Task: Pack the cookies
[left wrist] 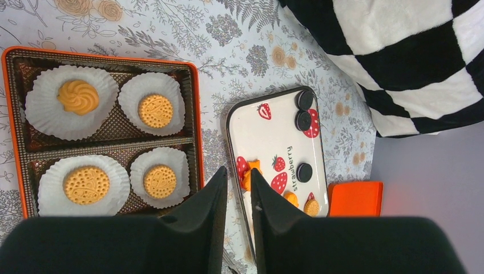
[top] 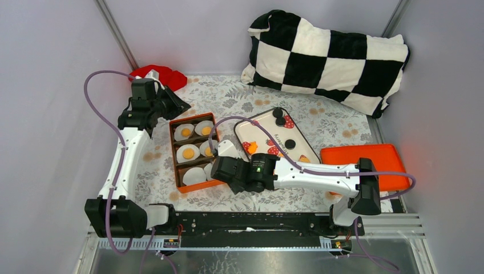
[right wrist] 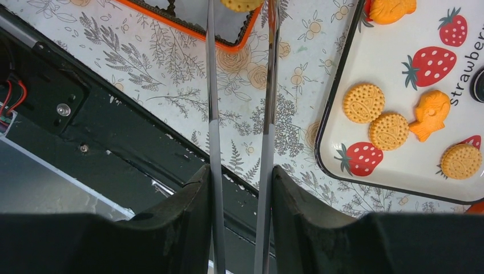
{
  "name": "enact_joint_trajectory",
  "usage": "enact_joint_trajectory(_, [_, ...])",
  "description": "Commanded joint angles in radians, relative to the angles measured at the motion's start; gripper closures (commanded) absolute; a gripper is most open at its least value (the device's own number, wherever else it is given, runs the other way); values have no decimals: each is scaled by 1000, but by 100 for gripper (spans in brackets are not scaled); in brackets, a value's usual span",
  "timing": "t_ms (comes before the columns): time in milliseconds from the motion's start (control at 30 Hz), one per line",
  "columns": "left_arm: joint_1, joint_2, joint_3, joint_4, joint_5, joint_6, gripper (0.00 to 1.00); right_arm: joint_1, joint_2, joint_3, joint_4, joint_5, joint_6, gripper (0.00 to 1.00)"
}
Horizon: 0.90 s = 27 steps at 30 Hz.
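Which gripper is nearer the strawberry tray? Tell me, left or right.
Right. The right gripper, holding tongs, sits just off the tray at its near-left corner, beside the orange box. The left gripper hovers by the box's far end, farther from the tray.

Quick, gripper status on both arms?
Left gripper: slightly open, empty.
Right gripper: closed on metal tongs, a cookie between their tips.

The white tray (left wrist: 274, 137) carries the word "strawberry" printed in black.
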Motion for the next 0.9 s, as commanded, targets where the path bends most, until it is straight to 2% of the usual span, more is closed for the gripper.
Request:
enact_joint_trajectory(0, [1,-5,-12,6,3,16,74,12,-6,60,12,-6,-7,100])
enact_joint_trajectory(133, [1,-5,-16,6,-4,20,74,17,24,61,28,-34,-13,100])
enact_joint_trajectory(233, [2,-5,-18,7,-5,23,74,40,14,105,2,56,-10,100])
enact_joint_trajectory(333, [2,-1,-22,15,0,19,74,41,-8,91,61,13,-33,100])
enact_joint_trajectory(467, [2,0,-23,15,8,16,74,41,74,132,-16,10,-35,100])
enact_joint_trajectory(700, [2,-6,-18,10,5,23,74,41,98,91,-21,-7,-27,91])
enact_joint_trajectory(800, [2,-7,-18,11,12,23,74,41,100,79,-11,-14,-25,75])
enact_joint_trajectory(867, [2,-10,-16,9,14,25,74,41,100,81,-11,-14,-19,71])
